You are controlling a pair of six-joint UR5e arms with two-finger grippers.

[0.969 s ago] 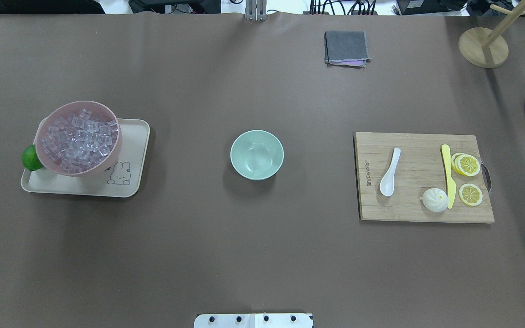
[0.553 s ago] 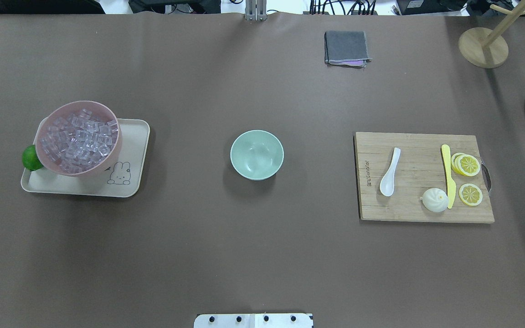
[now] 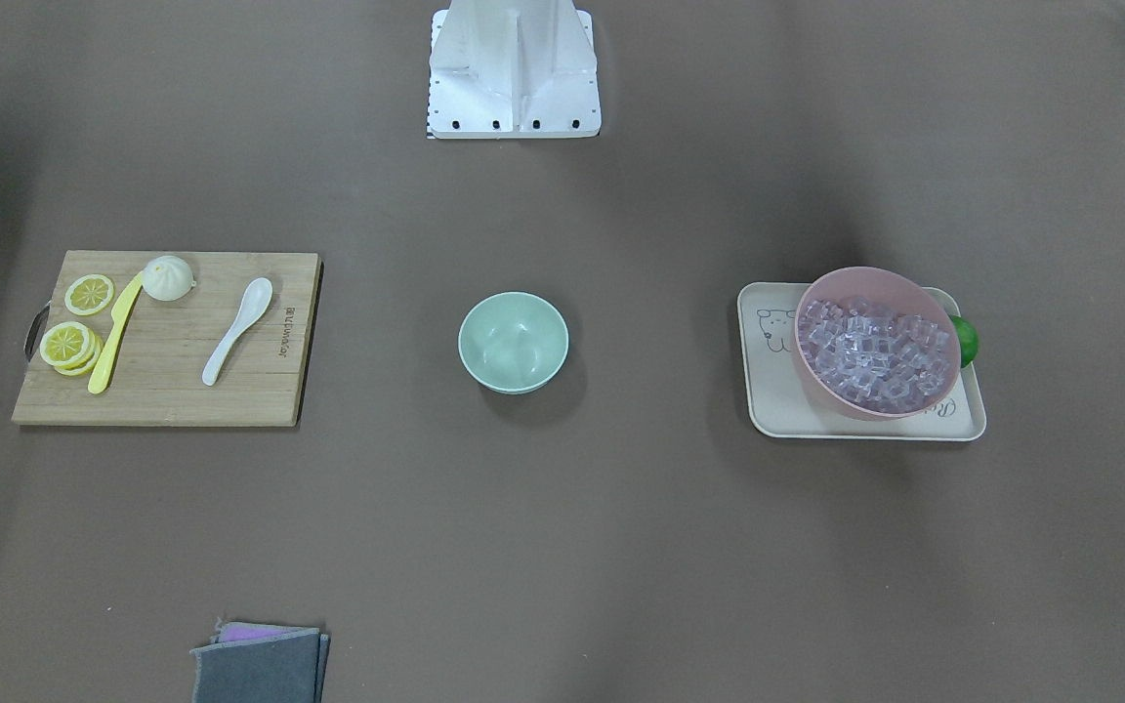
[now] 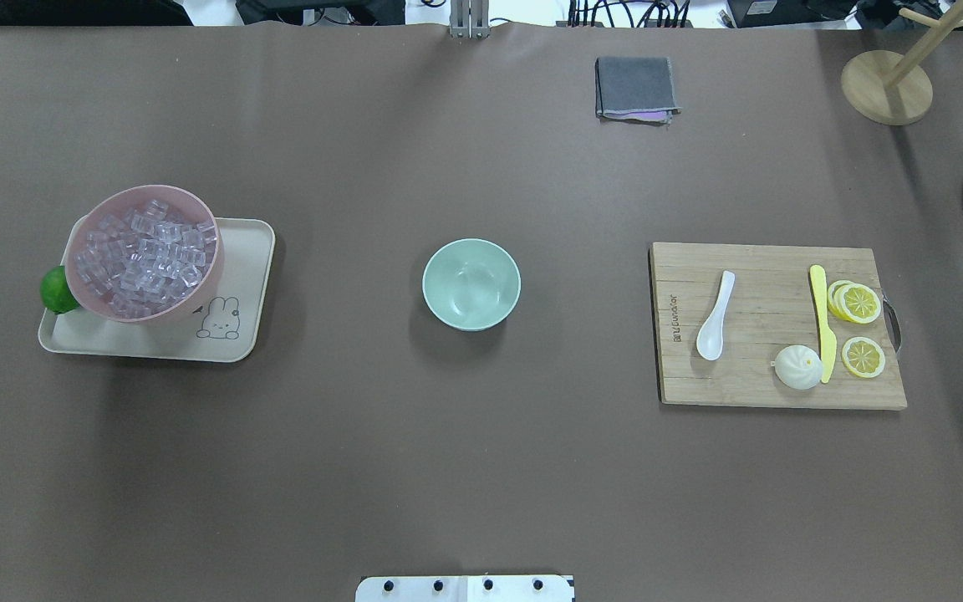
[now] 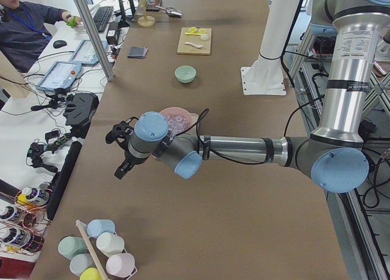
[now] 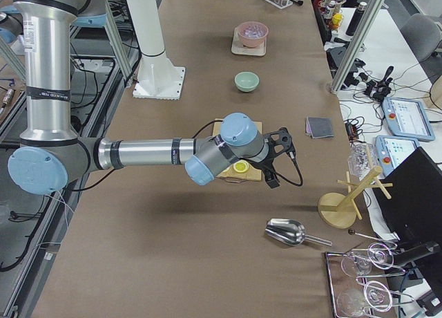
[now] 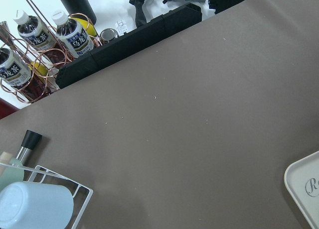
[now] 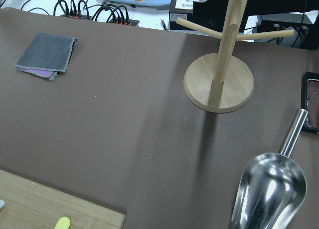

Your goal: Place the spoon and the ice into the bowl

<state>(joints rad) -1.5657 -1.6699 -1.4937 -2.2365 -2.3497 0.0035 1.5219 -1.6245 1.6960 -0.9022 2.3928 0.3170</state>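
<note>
Nothing has moved. The bowl (image 4: pixel 471 284) is empty; the spoon (image 4: pixel 714 318) and ice (image 4: pixel 147 259) are not in yet. Both my jaws stand open.

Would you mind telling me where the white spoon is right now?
In the overhead view, the spoon lies on the left part of the cutting board, on the robot's right side, between the mint-green bowl and the yellow knife.

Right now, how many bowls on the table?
2. The mint-green bowl sits empty in the middle; the pink bowl, full of ice cubes, stands on the beige tray on the robot's left. None looks hidden.
</note>
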